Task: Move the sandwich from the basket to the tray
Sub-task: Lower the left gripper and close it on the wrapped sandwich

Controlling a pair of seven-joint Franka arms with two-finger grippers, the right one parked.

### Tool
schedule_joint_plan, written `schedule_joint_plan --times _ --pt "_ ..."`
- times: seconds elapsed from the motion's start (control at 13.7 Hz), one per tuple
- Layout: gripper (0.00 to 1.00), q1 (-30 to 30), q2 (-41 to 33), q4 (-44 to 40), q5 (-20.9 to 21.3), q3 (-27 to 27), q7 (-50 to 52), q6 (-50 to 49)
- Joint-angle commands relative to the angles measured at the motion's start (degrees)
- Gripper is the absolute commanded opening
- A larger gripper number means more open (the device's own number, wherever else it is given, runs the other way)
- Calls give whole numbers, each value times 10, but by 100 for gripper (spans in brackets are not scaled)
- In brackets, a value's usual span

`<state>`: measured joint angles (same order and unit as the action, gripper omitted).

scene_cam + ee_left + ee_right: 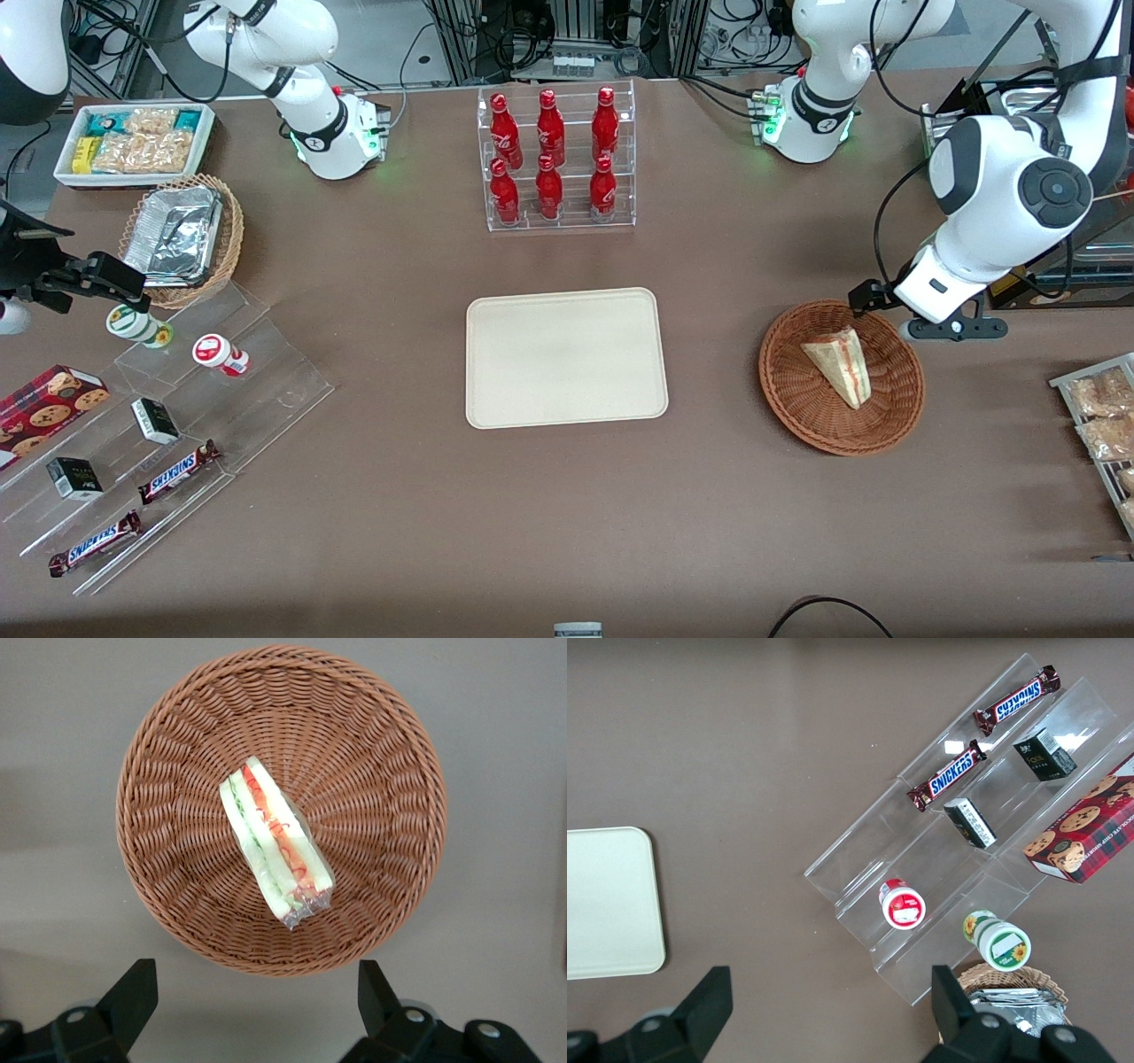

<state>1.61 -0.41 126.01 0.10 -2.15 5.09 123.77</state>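
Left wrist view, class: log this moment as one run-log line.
claw: open, above reddish-brown round wicker basket | clear-wrapped triangular sandwich: in basket | cream rectangular plastic tray: bare

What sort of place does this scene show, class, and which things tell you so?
Probably a lab mock-up of a snack shop: a rack of red bottles, stepped shelves with Snickers bars, robot arms. The open gripper hovers above the basket holding the sandwich.

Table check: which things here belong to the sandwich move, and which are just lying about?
Belongs to the job:
sandwich, lying in the basket
tray, bare
end effector, open, above the basket's edge farther from the front camera

Just lying about:
red bottles in a clear rack
chocolate bars
cookie box
foil trays
snack bin
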Motion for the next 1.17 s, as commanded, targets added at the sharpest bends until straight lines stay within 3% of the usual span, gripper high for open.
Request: schedule_joint_plan --times 0.0,0.37,1.1 --pt "100 -2 11 5 8 -4 70 31" --pt "100 15 41 5 8 -5 249 66" --pt "100 16 87 20 8 -5 318 116"
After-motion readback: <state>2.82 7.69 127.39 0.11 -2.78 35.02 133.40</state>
